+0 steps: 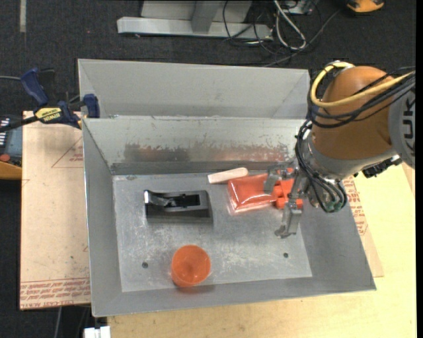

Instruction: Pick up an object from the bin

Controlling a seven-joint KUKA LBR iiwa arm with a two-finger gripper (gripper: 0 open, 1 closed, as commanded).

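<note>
A pale, wood-coloured counter [297, 320] shows along its near edge and at its right side. Past its far and left edges lies a dark, speckled floor [53, 39], seemingly carpet. Beyond the far edge a flat light-grey metal plate [165, 26] rests on that floor, with black cables [254, 30] looping beside it. Towards the far right corner a yellow-orange object [363, 4] is partly in view. The light is even, without hard shadows.

Stapler [177, 203] left of pouch [248, 195] — cup [191, 265] in front.
</note>
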